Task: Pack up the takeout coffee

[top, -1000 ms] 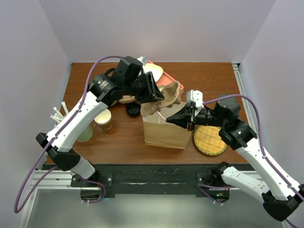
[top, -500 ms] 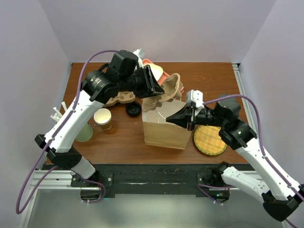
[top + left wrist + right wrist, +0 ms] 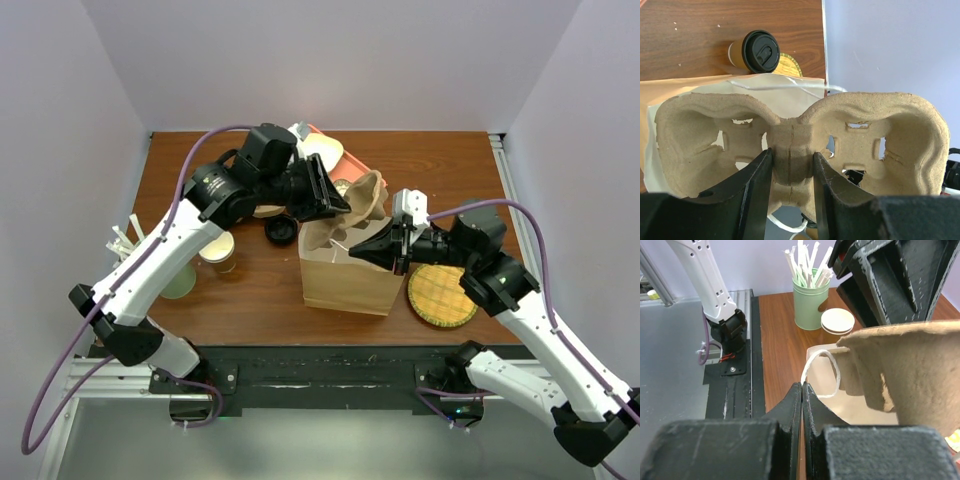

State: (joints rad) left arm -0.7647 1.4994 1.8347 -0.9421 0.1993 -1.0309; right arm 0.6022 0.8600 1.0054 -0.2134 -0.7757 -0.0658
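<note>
The takeout coffee (image 3: 757, 51), a brown cup with a black lid, stands on the table beyond the paper bag (image 3: 785, 92) in the left wrist view. It is hidden in the top view. My left gripper (image 3: 335, 200) (image 3: 792, 160) is shut on the middle ridge of a moulded cardboard cup carrier (image 3: 365, 195) (image 3: 890, 130), holding it over the open mouth of the bag (image 3: 345, 275). My right gripper (image 3: 362, 252) (image 3: 802, 387) is shut on the bag's white string handle (image 3: 832, 372), at the bag's front rim.
A lidless brown cup (image 3: 217, 250) and a loose black lid (image 3: 280, 231) sit left of the bag. A green cup of straws (image 3: 810, 305) and white lids (image 3: 837, 321) stand further left. A woven coaster (image 3: 440, 295) lies right of the bag, an orange tray (image 3: 340, 150) behind.
My left gripper swung up and left with the carrier, then came back over the bag's mouth, about where it was before. The right gripper has kept still on the handle.
</note>
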